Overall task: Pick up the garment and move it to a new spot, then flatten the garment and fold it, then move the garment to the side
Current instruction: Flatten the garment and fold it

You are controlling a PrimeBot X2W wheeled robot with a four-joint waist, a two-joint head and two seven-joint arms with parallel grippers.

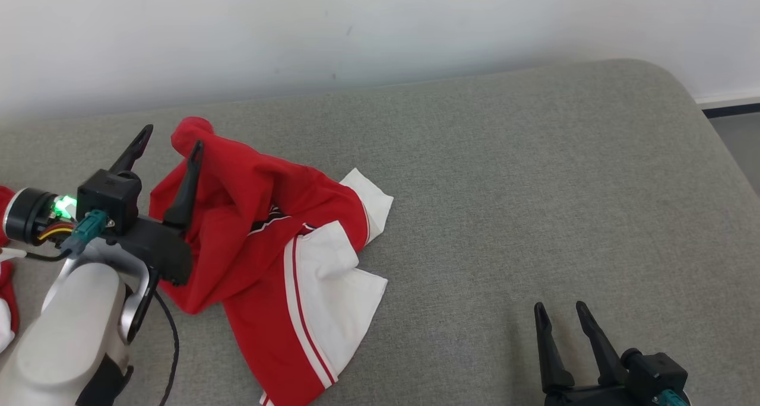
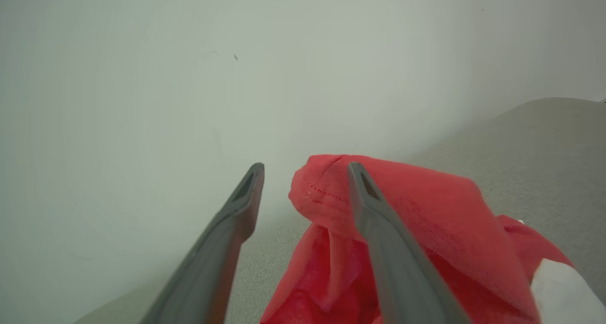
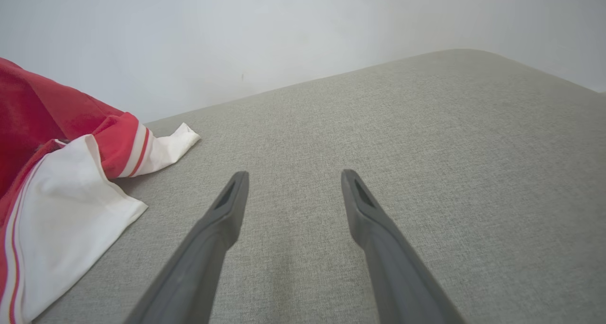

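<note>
Well, the padded grey bench (image 1: 504, 174) has its far edge running along the white wall (image 1: 356, 26). At my right it ends in a rounded corner, with a strip of floor (image 1: 739, 151) past it. From the middle over to that corner the bench top is bare cloth, wide room to work in.

The garment (image 1: 267, 246) lies crumpled on the left half of the bench. It is red, with white panels and thin red and white stripes, and one white corner points toward the open side. A red fold stands up at its far left end, close to the wall.

My left gripper (image 1: 170, 139) is at that fold with its jaws wide apart, clamping nothing. In the left wrist view the raised red peak sits between the fingers, pressed near the right-hand one (image 2: 378, 220), while the other finger stands clear over bare bench.

My right gripper (image 1: 560, 306) hovers low over the empty stretch, well apart from the garment, jaws spread wide and empty. In the right wrist view the garment's white hem (image 3: 61, 210) lies off to the left of it.
</note>
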